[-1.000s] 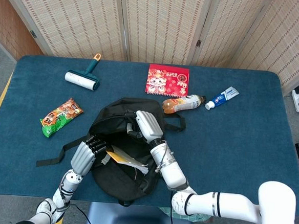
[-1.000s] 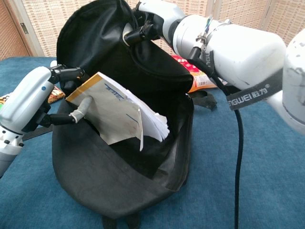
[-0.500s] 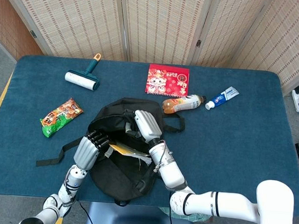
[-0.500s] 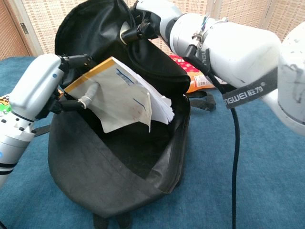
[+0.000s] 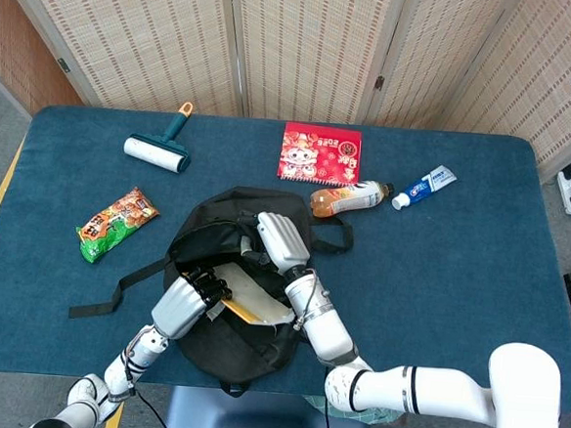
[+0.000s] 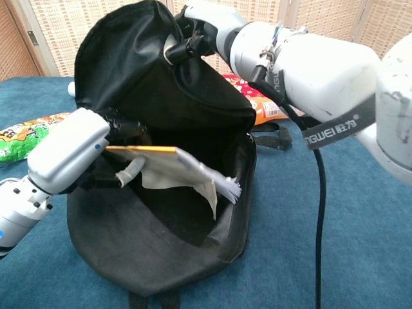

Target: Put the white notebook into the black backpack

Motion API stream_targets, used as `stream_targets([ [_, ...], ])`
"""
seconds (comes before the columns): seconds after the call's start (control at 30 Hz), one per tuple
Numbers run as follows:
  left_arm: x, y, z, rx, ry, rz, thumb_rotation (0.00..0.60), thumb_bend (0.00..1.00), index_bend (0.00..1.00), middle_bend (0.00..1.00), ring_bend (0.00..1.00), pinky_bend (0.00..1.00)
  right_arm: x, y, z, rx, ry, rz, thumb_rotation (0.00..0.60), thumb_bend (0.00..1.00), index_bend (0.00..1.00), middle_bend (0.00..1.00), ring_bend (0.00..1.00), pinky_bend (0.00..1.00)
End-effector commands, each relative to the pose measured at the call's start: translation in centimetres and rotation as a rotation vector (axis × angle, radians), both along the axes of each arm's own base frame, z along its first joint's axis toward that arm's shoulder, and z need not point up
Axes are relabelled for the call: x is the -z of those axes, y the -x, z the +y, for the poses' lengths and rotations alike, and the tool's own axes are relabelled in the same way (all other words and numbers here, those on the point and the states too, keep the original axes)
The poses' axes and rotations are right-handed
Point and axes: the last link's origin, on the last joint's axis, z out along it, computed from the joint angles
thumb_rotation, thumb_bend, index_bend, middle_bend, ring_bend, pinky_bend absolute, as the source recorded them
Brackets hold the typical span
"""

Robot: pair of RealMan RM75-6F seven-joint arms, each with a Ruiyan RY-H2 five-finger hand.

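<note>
The task is judged to be well advanced but not finished. The white notebook (image 6: pixel 170 168) is held inside the mouth of the black backpack (image 6: pixel 161 257), which rests on the blue table (image 5: pixel 439 264), yet it is not released and not lying on the bag's bottom; in the chest view it is seen hanging above the dark lining, with loose pages drooping from its far end toward the right wall of the opening. The notebook is grasped by the left hand (image 6: pixel 71 154) at its near end, fingers closed around the yellow-edged cover. The upper rim of the bag is gripped and lifted by the right hand (image 6: pixel 199 29), so that the opening is kept wide. What appears to be left is for the notebook to be pushed deeper, let go, and for both hands to be withdrawn. As to orientation, the notebook is carried nearly flat, cover up, its yellow edge seen as a thin level line in the chest view. Its long axis is judged to run from the left hand across the opening toward the robot's right, with the free end pointing at the bag's right wall and slightly downward. In the head view its broad pale face and yellow edge can be made out between the two hands.
</note>
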Motion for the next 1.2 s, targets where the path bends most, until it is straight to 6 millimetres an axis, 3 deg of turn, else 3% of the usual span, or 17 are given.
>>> stream_targets([
  [0.03,0.1,0.5,-0.2,0.011,0.035,0.051,0.6,0.5,0.63,0.61,0.57,0.42,-0.1,0.0,0.0,-0.001,0.0,0.002,0.6,0.87,0.65,0.4,0.42,0.32],
  [0.2,0.2,0.3,0.2,0.012,0.05,0.078,0.6,0.42,0.65,0.65,0.59,0.42,-0.3,0.1,0.1,-0.001,0.003,0.007,0.6,0.87,0.65,0.39,0.42,0.32],
  [0.43,-0.1,-0.5,0.9,-0.022,-0.005,0.045,0.6,0.43,0.76,0.79,0.69,0.45,-0.3,0.3,0.1,0.005,0.002,0.016,0.6,0.87,0.64,0.39,0.42,0.32],
  [0.7,-0.3,0.1,1.8,-0.095,-0.062,0.079,0.6,0.46,0.77,0.8,0.69,0.45,-0.2,0.2,0.2,0.001,0.0,0.021,0.6,0.87,0.64,0.39,0.41,0.32],
  [1.2,1.6,-0.7,2.6,-0.063,-0.091,0.28,0.6,0.45,0.76,0.79,0.69,0.44,0.0,-0.1,0.7,-0.01,-0.006,0.021,0.6,0.87,0.64,0.39,0.41,0.32],
])
